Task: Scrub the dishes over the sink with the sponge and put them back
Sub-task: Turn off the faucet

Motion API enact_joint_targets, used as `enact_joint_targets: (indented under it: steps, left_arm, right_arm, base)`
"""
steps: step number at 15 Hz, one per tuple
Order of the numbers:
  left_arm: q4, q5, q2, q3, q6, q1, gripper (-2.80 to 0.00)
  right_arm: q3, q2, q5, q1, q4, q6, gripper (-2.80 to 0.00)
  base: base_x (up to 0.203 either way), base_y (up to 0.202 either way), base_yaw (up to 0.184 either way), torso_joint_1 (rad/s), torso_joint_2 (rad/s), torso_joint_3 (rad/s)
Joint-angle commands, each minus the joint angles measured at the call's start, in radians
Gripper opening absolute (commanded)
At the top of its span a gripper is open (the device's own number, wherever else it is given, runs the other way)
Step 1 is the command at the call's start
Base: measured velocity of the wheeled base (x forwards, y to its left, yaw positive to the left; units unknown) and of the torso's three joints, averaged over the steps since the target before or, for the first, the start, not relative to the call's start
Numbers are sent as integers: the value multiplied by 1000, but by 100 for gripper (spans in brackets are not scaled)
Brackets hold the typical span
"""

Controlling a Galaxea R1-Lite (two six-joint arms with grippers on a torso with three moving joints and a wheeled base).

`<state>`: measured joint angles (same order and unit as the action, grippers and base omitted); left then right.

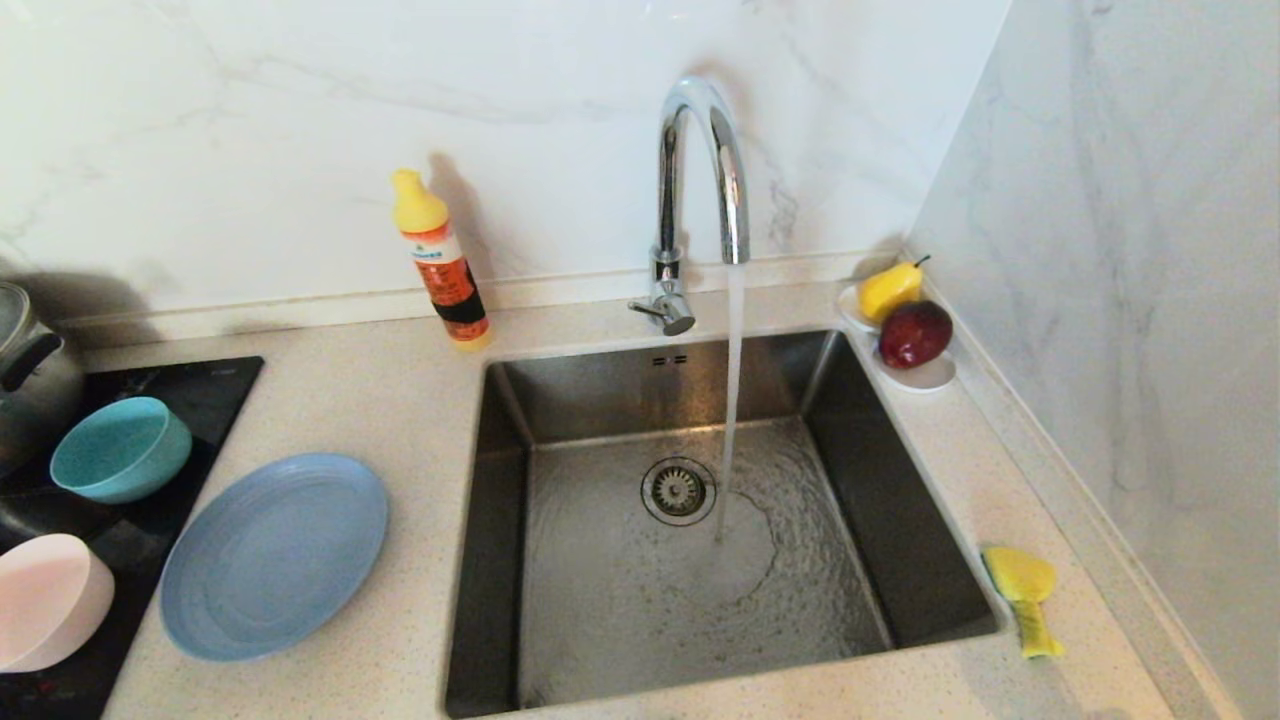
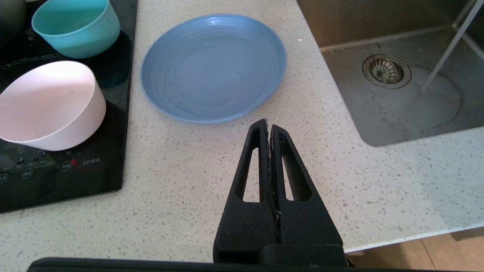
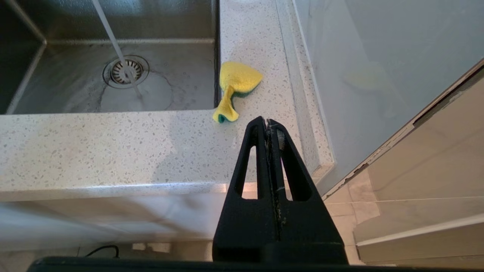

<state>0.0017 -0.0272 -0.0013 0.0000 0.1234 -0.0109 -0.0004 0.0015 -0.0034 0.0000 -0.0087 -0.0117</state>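
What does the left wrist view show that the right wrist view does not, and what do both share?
Only the left wrist view shows the blue plate, teal bowl, pink bowl, the black hob and the shut left gripper. Only the right wrist view shows the yellow sponge on the counter beside the sink, the wall and the shut right gripper. Both show the sink, its drain, the running water and the speckled counter.

- sink (image 1: 880, 520): brushed stainless steel, dull sheen, wet floor
- tap (image 1: 700, 170): polished chrome, mirror-glossy
- countertop (image 2: 181, 189): speckled pale stone, smooth, low gloss
- plate (image 2: 213, 68), just past the left gripper (image 2: 269, 126) tips: slate-blue, looks plastic, satin, faint rings
- teal bowl (image 2: 77, 28), pink bowl (image 2: 53, 105): matt, plastic-looking
- sponge (image 3: 236, 81), just ahead of the right gripper (image 3: 267, 124): yellow foam, porous, crumpled
- both grippers: matt black, finely textured
- cooktop (image 2: 56, 177): glossy black glass
- wall (image 1: 250, 120): polished white marble look
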Motion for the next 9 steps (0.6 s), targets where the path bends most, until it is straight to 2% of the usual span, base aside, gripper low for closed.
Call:
enact_joint_targets:
  steps: [1, 9]
  left_arm:
    - [0, 0, 0, 0, 1, 0, -280]
    - [0, 0, 0, 0, 1, 0, -280]
  right_arm:
    - [0, -1, 0, 0, 4, 1, -280]
    - [0, -1, 0, 0, 4, 1, -280]
  base:
    - [0, 0, 0, 0, 0, 0]
    - [0, 0, 0, 0, 0, 0]
